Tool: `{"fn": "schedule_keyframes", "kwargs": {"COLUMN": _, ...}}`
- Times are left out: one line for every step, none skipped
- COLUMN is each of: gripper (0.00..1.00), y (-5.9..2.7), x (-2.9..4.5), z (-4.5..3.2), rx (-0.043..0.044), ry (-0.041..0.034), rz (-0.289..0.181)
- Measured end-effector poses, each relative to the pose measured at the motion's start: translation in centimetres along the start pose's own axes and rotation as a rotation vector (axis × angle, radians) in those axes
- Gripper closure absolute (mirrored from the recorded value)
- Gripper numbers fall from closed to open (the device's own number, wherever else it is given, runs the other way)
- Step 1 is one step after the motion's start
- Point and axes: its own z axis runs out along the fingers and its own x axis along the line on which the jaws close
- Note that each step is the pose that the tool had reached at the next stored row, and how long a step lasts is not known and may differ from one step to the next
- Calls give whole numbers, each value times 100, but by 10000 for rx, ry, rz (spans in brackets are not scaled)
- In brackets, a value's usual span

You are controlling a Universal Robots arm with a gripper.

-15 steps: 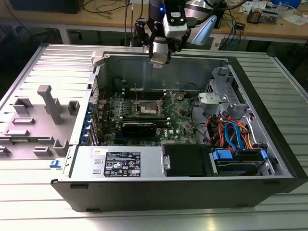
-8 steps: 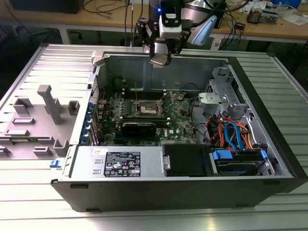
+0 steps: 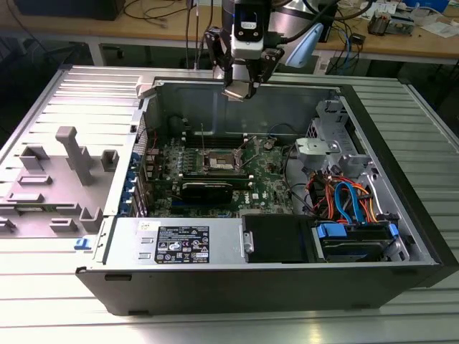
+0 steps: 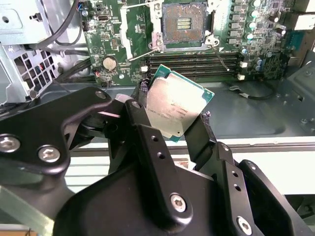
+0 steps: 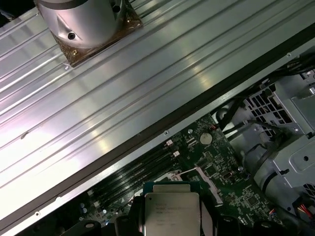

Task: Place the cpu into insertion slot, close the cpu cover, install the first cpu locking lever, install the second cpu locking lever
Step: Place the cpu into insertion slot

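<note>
cpu (image 4: 174,105) sits pinched between the two black fingers (image 4: 147,142) of the gripper (image 4: 172,112), which press on opposite edges. its dull silver top faces the second wrist camera and it is tilted, one green corner pointing toward the board (image 4: 123,59). in the first wrist view the same chip (image 5: 171,214) shows flat-on between the finger ends, with the board beyond it.

in the exterior view the gripper (image 3: 242,86) hangs in the air above the far wall of the open case (image 3: 215,287), well above the board (image 3: 265,186) (the chip itself is too small to pick out there).

the slot (image 4: 183,22) lies on the board apart from the held chip, its dark centre bare inside a silver rim. between chip and slot run the long black memory slots (image 4: 197,61), and a thin wire lever (image 4: 224,59) lies slanted across them. a coin cell (image 4: 109,62) sits on the board to one side, and it shows in the first wrist view (image 5: 205,138) too. in the exterior view the slot (image 3: 222,161) is near the middle of the board.

further out, a grey drive cage (image 3: 326,150) and a bundle of orange and blue cables (image 3: 344,197) fill the case toward the exterior view's right. the case rests on a ribbed metal table (image 3: 430,107), with a grey fixture (image 3: 72,154) on it at the exterior view's left.
</note>
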Motion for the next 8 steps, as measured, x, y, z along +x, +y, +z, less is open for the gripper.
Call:
{"fn": "schedule_keyframes", "kwargs": {"gripper": 45, "y": 0, "x": 0, "z": 0, "rx": 0, "ry": 0, "rz": 0}}
{"fn": "schedule_keyframes", "kwargs": {"gripper": 45, "y": 0, "x": 0, "z": 0, "rx": 0, "ry": 0, "rz": 0}}
{"fn": "schedule_keyframes", "kwargs": {"gripper": 45, "y": 0, "x": 0, "z": 0, "rx": 0, "ry": -1, "rz": 9}}
{"fn": "schedule_keyframes", "kwargs": {"gripper": 45, "y": 0, "x": 0, "z": 1, "rx": -1, "ry": -3, "rz": 40}}
{"fn": "schedule_keyframes", "kwargs": {"gripper": 45, "y": 0, "x": 0, "z": 3, "rx": -3, "ry": -13, "rz": 154}}
{"fn": "schedule_keyframes", "kwargs": {"gripper": 45, "y": 0, "x": 0, "z": 5, "rx": -6, "ry": -22, "rz": 261}}
{"fn": "schedule_keyframes", "kwargs": {"gripper": 45, "y": 0, "x": 0, "z": 8, "rx": -8, "ry": -32, "rz": 385}}
{"fn": "schedule_keyframes", "kwargs": {"gripper": 45, "y": -1, "x": 0, "z": 12, "rx": -11, "ry": -49, "rz": 602}}
